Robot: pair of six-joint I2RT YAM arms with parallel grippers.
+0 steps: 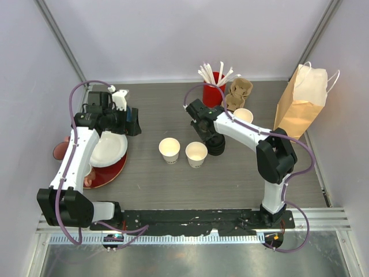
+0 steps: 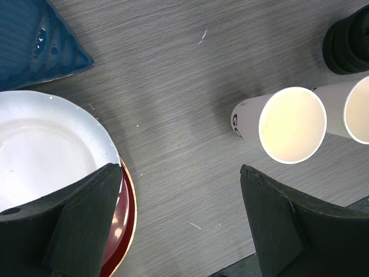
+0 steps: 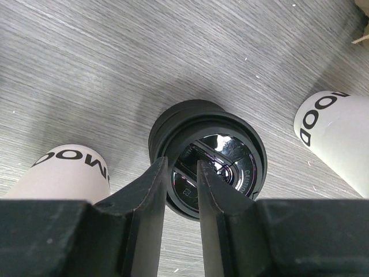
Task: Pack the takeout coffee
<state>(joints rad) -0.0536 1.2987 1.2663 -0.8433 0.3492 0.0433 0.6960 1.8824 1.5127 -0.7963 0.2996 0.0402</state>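
Two white paper cups of the takeout coffee (image 1: 169, 150) (image 1: 196, 154) stand side by side at mid-table, both with open tops and no lids on. In the left wrist view they are at the right (image 2: 292, 124) (image 2: 360, 109). A stack of black lids (image 1: 218, 148) (image 3: 230, 156) sits just right of them. My right gripper (image 1: 209, 138) (image 3: 183, 173) reaches down onto it, slightly open over the top lid. Over the table beside the plates, my left gripper (image 1: 131, 122) (image 2: 181, 216) hangs wide open and holds nothing.
A white plate (image 1: 106, 149) lies on a red plate (image 1: 109, 171) at the left, with a blue dish (image 2: 34, 40) beside them. At the back are a red cup of stirrers (image 1: 214, 86), a cardboard carrier (image 1: 238, 92), a third white cup (image 1: 243, 115) and a paper bag (image 1: 300, 104).
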